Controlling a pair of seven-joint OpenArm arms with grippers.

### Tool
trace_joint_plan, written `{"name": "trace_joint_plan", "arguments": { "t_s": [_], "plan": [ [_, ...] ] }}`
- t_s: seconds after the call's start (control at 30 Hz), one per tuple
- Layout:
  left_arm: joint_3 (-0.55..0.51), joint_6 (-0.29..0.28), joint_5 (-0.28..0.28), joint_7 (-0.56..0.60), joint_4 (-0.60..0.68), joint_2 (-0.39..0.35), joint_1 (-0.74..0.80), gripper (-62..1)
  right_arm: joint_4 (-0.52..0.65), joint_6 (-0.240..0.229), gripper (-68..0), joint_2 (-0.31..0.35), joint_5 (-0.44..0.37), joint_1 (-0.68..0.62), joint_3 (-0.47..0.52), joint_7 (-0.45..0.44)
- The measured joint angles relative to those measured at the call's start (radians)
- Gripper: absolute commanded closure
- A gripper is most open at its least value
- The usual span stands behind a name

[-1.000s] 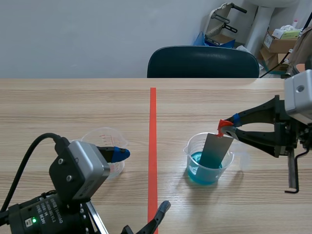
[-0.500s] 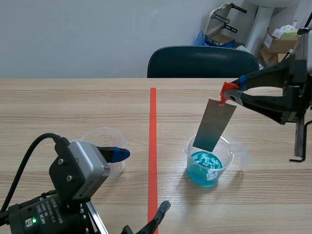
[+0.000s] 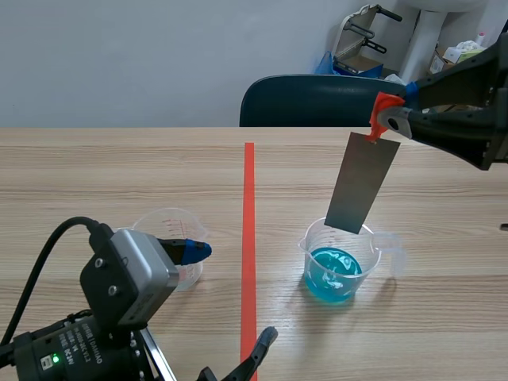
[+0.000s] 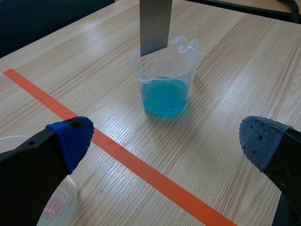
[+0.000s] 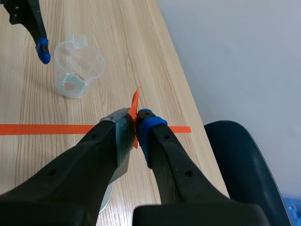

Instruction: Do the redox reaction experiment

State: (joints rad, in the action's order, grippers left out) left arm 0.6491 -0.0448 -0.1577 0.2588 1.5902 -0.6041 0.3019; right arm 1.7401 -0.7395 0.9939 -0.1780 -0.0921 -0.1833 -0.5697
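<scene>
a grey metal strip [image 3: 363,182] is clamped by its orange-tabbed top end between the right fingers [image 3: 448,139] and is held tilted in the air, its lower end just over the rim of the beaker of blue liquid [image 3: 317,242], clear of the liquid. that beaker is set on the surface [image 3: 119,167] at 3 o'clock of the tape line [image 3: 248,238]. the left fingers [image 4: 68,141] are spread wide apart with nothing held, and a clear beaker [image 3: 163,226] is seen just beside them, at 9 o'clock of the line.
</scene>
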Motion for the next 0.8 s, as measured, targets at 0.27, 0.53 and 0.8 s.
{"name": "trace_joint_plan", "arguments": {
  "t_s": [0.27, 0.53, 0.8],
  "plan": [
    [0.000, 0.000, 0.000, 0.000, 0.000, 0.000, 0.000, -62.3, 0.062, 0.000, -0.8, 0.065, -0.188, 0.000, 0.000, 0.158],
    [0.000, 0.000, 0.000, 0.000, 0.000, 0.000, 0.000, -62.3, 0.126, 0.000, -0.8, 0.100, -0.359, 0.000, 0.000, 0.327],
    [0.000, 0.000, 0.000, 0.000, 0.000, 0.000, 0.000, -62.3, 0.188, 0.000, -0.8, 0.121, -0.497, 0.000, 0.043, 0.470]
  ]
}}
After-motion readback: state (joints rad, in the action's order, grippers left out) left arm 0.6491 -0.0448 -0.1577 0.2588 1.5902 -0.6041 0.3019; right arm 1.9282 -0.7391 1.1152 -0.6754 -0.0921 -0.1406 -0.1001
